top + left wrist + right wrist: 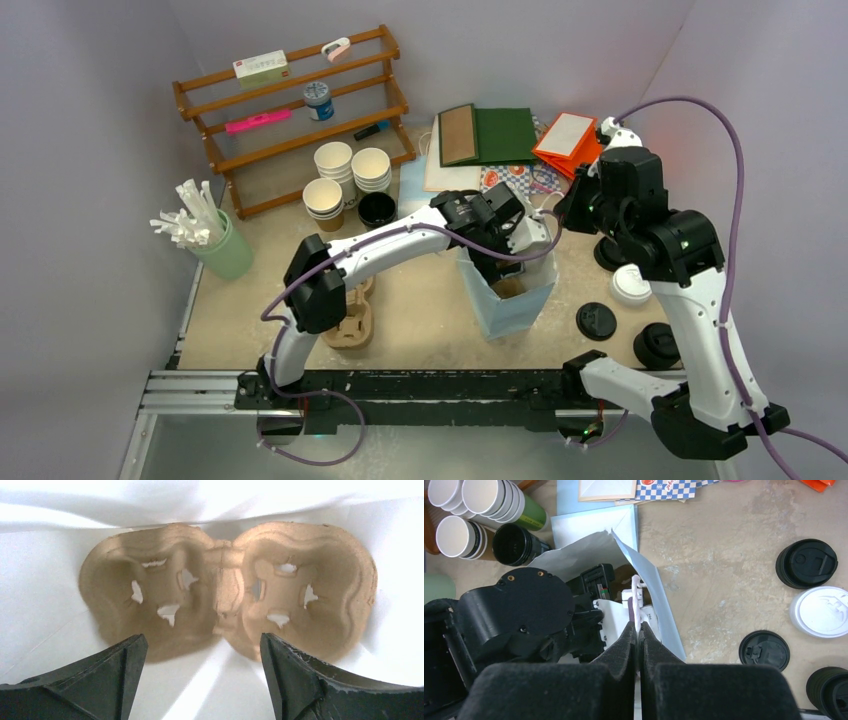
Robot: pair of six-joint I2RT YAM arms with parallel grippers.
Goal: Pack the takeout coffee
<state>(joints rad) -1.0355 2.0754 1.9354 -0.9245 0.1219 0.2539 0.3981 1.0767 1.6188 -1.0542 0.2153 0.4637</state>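
A light-blue paper bag stands open mid-table. My left gripper is open and empty inside it, reaching down through the mouth. It hangs just above a brown two-cup cardboard carrier lying on the bag's white floor. My right gripper is shut on the bag's white handle at the right rim, holding the bag open. A stack of white lids stands on the table right of the bag, beside the right arm. It also shows in the right wrist view.
Black lids lie near the white lids. Stacked white cups, a black-inside cup, a straw holder, a wooden rack and flat bags stand behind. Another carrier lies under the left arm.
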